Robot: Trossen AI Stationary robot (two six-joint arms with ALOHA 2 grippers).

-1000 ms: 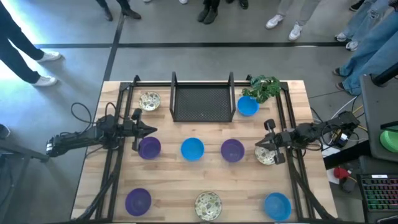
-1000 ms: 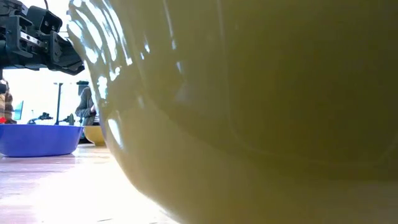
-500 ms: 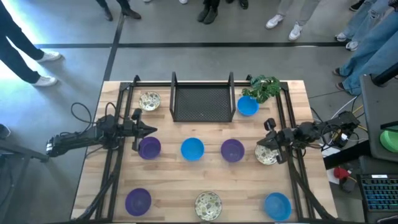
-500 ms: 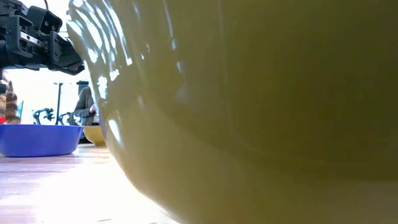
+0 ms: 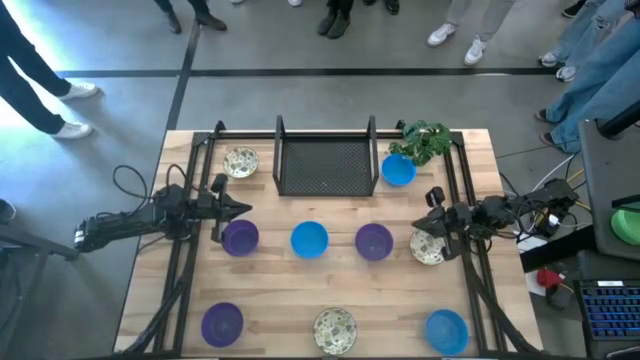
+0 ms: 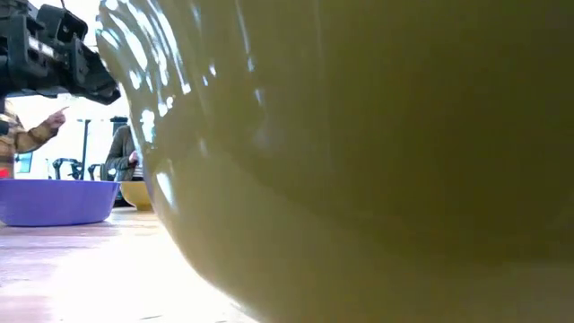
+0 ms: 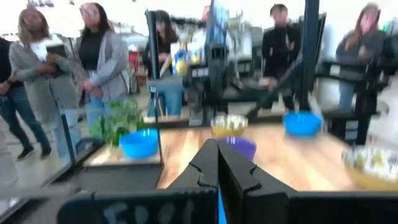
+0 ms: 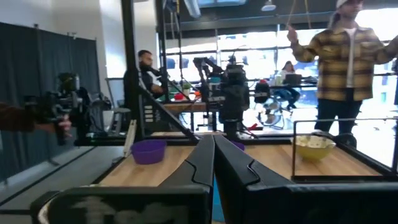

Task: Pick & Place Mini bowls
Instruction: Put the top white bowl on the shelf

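Bowls (image 5: 309, 239) unlabelled, 9 on table (image 5: 280, 285), both jaws closed.

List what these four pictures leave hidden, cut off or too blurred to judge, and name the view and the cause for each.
- Low view: one cream bowl against the lens fills the picture and hides most of the table.
- Low view: a purple bowl is cut off by the picture's edge.
- Left wrist view: the speckled bowl is blurred, its pattern unreadable.
- High view: the right claw covers part of a speckled bowl; contact cannot be told.
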